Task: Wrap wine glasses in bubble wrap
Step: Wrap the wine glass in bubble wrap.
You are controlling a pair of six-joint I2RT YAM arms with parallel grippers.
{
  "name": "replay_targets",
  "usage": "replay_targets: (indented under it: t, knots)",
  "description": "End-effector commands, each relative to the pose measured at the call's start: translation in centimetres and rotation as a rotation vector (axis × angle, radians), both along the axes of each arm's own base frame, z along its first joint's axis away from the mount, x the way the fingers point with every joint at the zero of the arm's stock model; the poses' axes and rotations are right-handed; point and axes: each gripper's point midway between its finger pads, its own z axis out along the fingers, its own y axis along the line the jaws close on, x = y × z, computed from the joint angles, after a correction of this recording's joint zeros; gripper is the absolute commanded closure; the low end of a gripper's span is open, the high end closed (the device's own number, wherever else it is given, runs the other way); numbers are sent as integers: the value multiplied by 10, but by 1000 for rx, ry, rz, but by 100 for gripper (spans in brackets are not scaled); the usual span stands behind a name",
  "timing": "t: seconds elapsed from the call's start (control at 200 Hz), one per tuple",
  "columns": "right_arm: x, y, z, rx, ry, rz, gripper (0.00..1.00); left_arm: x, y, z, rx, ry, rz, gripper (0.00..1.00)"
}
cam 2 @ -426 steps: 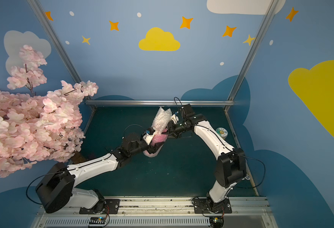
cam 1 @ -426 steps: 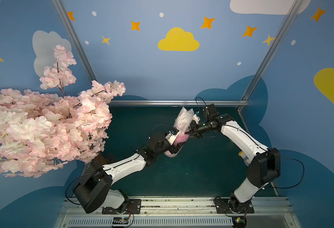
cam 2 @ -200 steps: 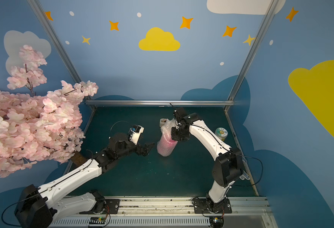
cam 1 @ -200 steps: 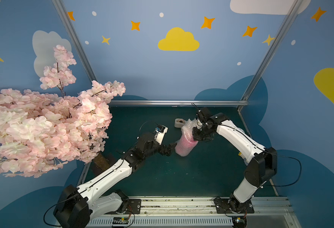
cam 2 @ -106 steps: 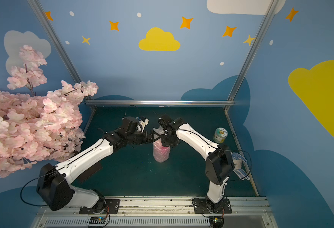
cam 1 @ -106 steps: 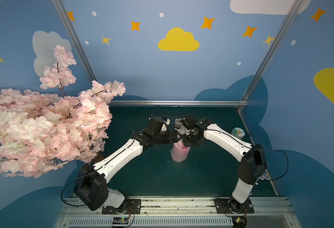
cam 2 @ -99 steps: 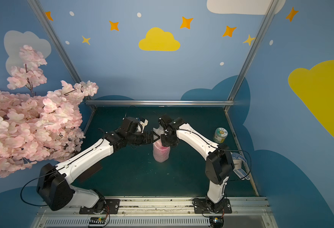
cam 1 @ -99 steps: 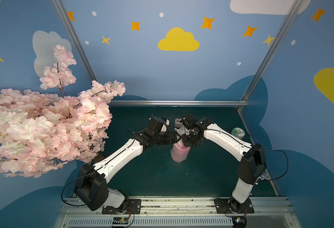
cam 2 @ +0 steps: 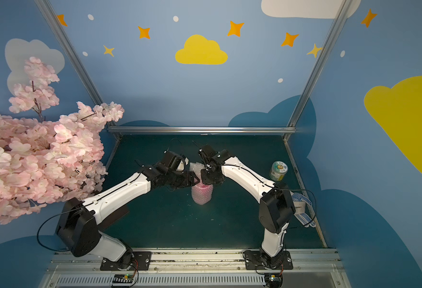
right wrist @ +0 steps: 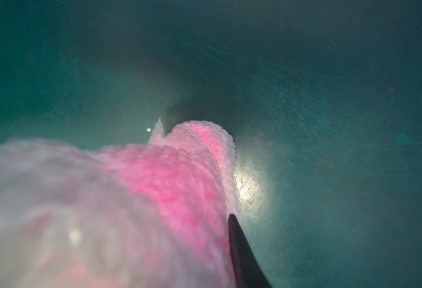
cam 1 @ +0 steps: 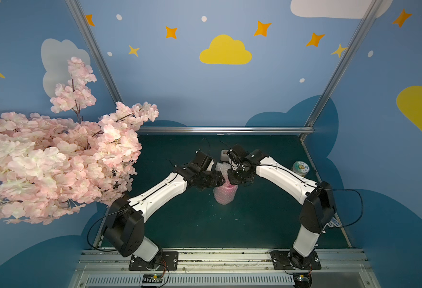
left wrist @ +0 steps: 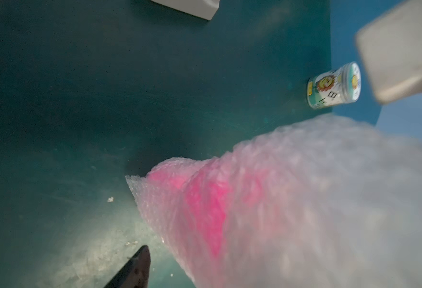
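Dark green counter, blue cloud walls: the pink goblet stands mid-counter, sheathed in bubble wrap. Left pincer and right pincer crowd its top — the left is open, but how wide either gapes, or whether the right grips, I cannot tell. A sideways tug could topple it; unheld wrap may spring open.

only the tin bears lettering, too blurred to read.

My right finger is smooth, matt black plastic. The clear bubble wrap is pimpled, faintly shiny film over the hot-pink plastic goblet. The dark green table mat looks matt, scratched and scuffed. The small green-and-white tin has a glossy label.
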Motion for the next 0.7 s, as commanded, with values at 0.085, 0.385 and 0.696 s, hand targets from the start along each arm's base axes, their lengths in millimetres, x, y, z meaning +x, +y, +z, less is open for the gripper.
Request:
replay_targets:
  t: [0.085,0.385,0.696]
  knots:
    - [-6,6,26,87,-41,49,66,-3,6,-24,142,23,-27,38]
    - [-4,-28,80,174,-19,-17,51,-9,20,-41,252,56,-46,42]
    - [29,12,92,470,-24,3,44,-9,19,-43,241,35,-66,42]
